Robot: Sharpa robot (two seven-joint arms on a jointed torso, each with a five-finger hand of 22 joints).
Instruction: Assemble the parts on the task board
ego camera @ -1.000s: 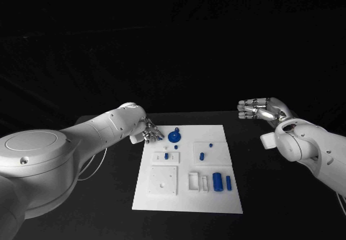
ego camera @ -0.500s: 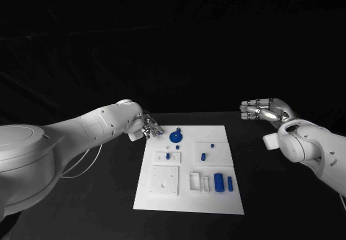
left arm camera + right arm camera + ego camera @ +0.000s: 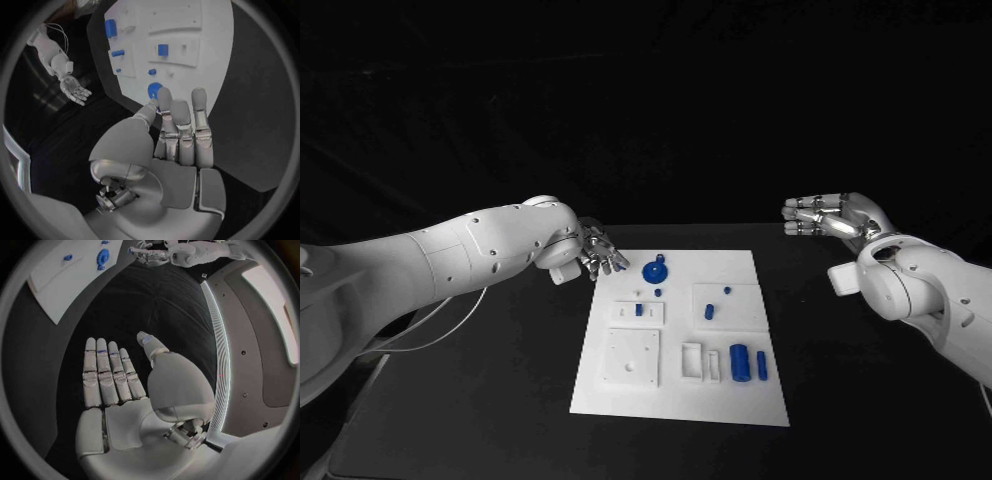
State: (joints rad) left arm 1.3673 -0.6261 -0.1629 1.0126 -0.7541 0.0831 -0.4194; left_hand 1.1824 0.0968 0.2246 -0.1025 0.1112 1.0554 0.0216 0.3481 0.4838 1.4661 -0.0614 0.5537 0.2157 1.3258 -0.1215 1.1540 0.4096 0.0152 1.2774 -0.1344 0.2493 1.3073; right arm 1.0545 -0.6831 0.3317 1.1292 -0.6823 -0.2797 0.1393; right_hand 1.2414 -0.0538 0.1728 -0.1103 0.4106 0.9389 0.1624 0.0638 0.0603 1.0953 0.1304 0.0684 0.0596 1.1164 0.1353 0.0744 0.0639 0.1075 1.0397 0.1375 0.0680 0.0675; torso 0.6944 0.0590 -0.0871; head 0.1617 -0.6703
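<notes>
The left hand hangs just off the task board's far left corner, over the black table. Its fingers lie straight and side by side, thumb against the index finger, and the two hold a small blue piece; the fingertips point toward the round blue part that lies near the board's far edge, close to it but not touching.

On the task board, which sits in the middle of the table, a small blue piece stands in a raised white block on the left side. Just right of centre, another small blue part and a tiny blue dot rest on a second white block. Near the board's near right corner, a thick blue cylinder and a thinner blue one lie side by side, next to a white holder.

The right hand is held above the table's far right corner, well apart from the board. Its fingers are extended and close together, thumb out to the side, empty.
</notes>
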